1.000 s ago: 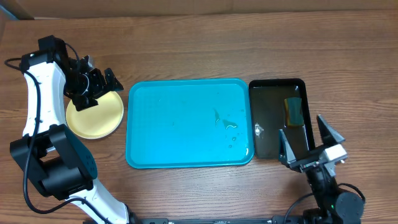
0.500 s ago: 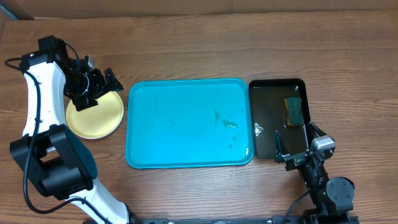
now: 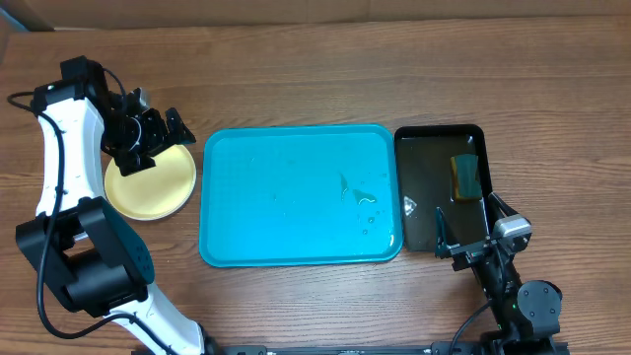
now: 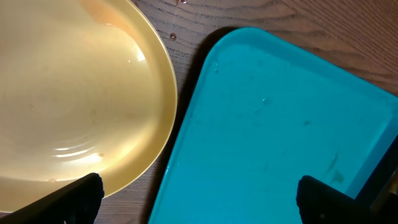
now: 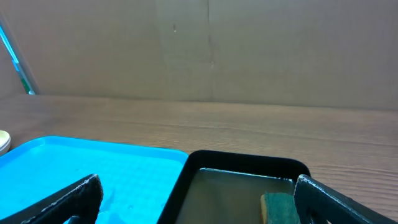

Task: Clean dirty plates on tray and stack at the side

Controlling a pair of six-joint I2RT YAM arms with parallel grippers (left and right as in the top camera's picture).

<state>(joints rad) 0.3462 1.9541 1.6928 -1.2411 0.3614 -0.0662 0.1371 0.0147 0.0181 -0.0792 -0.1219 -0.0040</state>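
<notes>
The turquoise tray (image 3: 296, 197) lies mid-table with no plates on it, only a few water drops. It also shows in the left wrist view (image 4: 280, 137) and the right wrist view (image 5: 81, 165). A pale yellow-green plate (image 3: 153, 187) lies on the table left of the tray, also in the left wrist view (image 4: 68, 93); whether other plates lie under it I cannot tell. My left gripper (image 3: 148, 133) is open and empty above the plate's far edge (image 4: 196, 199). My right gripper (image 3: 473, 237) is open and empty at the black tray's near end (image 5: 196, 199).
A narrow black tray (image 3: 434, 187) holding water and a green-and-yellow sponge (image 3: 465, 177) stands right of the turquoise tray; both show in the right wrist view, the tray (image 5: 242, 165) and the sponge (image 5: 280, 208). A cardboard wall (image 5: 205, 50) backs the table.
My right arm moved down between one second and half a second ago, then held still. The left arm and plate have not moved.
</notes>
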